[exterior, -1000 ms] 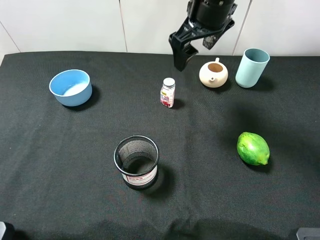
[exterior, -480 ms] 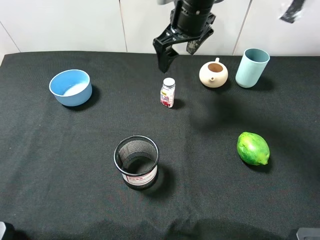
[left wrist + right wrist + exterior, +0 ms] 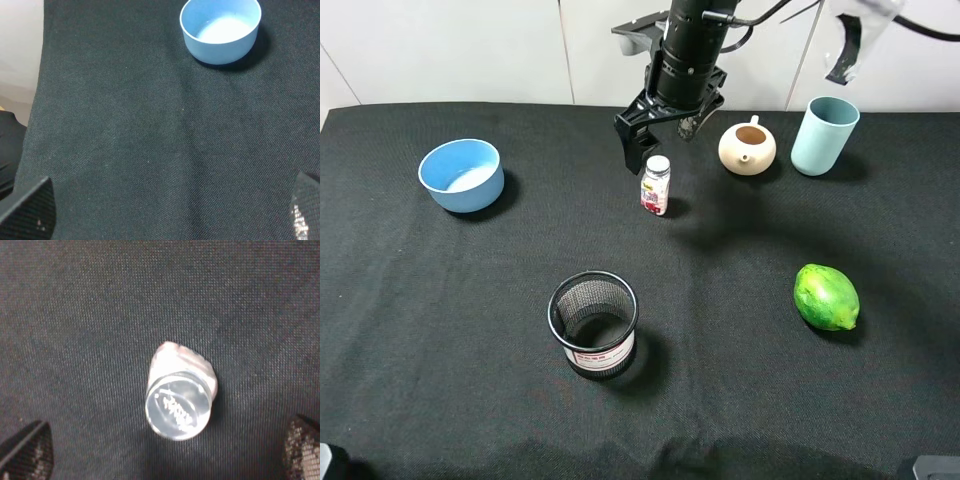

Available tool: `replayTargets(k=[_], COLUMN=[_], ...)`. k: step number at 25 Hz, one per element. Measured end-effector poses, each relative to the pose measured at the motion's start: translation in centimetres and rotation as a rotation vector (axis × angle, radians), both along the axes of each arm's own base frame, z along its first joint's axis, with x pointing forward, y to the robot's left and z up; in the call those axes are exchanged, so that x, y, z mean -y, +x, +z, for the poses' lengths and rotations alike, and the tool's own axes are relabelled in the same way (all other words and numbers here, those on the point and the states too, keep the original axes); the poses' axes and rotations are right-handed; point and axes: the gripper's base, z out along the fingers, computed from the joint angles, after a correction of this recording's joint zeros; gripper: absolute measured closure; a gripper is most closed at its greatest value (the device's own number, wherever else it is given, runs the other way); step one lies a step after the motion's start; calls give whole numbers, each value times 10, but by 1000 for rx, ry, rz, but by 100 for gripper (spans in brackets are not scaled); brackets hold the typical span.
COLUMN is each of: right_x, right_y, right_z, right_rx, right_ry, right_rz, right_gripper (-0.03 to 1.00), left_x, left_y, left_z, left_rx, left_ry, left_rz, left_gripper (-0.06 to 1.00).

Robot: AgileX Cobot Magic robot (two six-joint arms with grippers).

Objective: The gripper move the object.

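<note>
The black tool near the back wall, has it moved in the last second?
Yes. The right tool has swung left, away from the cream teapot, and now hangs open over the small white bottle.

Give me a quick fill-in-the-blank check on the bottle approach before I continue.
1. The right gripper hovers above the bottle with its jaws ___.
2. The bottle stands ___ on the black cloth.
3. The left wrist view shows a bowl coloured ___.
Missing words: open; upright; blue.
</note>
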Motion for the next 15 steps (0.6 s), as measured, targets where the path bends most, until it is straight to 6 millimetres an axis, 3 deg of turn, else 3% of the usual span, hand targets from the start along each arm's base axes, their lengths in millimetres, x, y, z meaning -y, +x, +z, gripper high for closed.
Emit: replayTargets(k=[15], right_x=[-6], right_y=[9], right_z=[-43], right_rx=[-23], right_ry=[-19], right_rz=[-7], right_gripper=[27], left_x=[0], left_y=[0], left_z=[0], left_rx=[0], left_ry=[0], left_rz=[0], left_gripper=[-5])
